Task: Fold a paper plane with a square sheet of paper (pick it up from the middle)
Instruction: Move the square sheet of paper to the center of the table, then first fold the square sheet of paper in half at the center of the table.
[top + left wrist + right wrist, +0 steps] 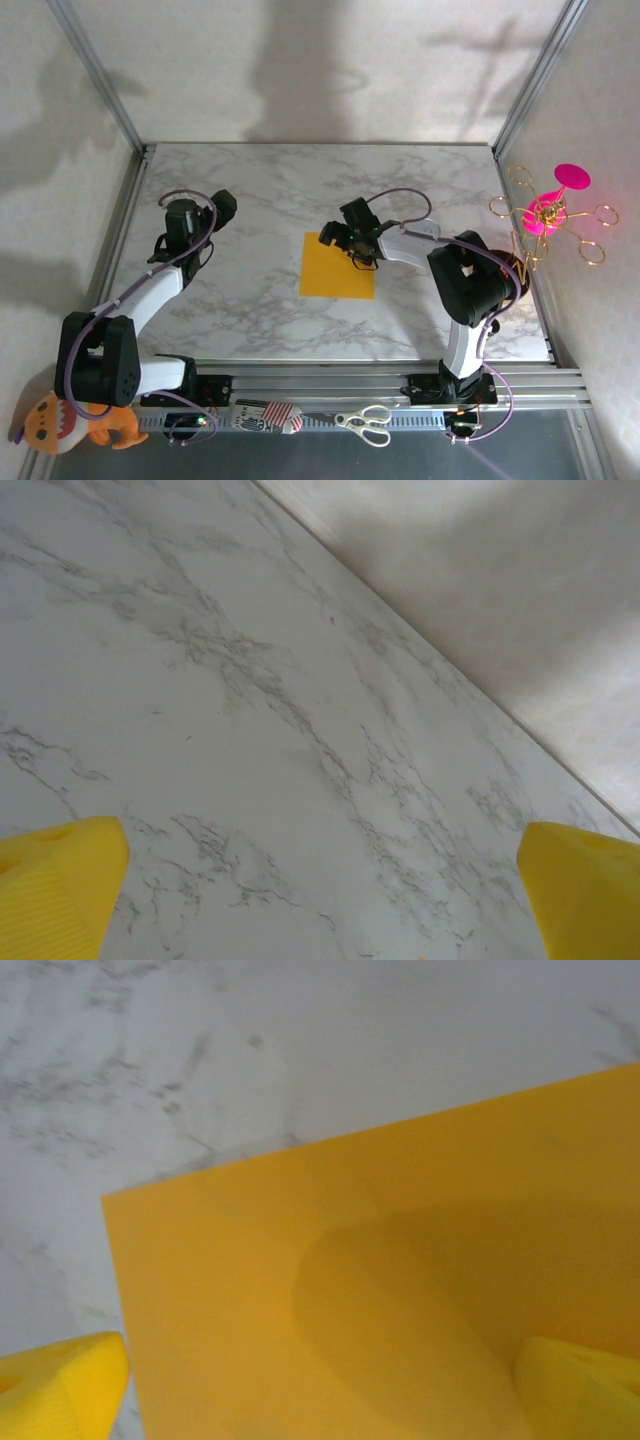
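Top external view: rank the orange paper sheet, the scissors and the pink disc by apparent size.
1. square sheet of paper, clearly largest
2. scissors
3. pink disc
The last two are close: the scissors span longer but are thin.

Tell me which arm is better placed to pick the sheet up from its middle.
Right. The right gripper is open directly over the square sheet of paper, near its far edge. The left gripper is open too, but off to the side over bare table.
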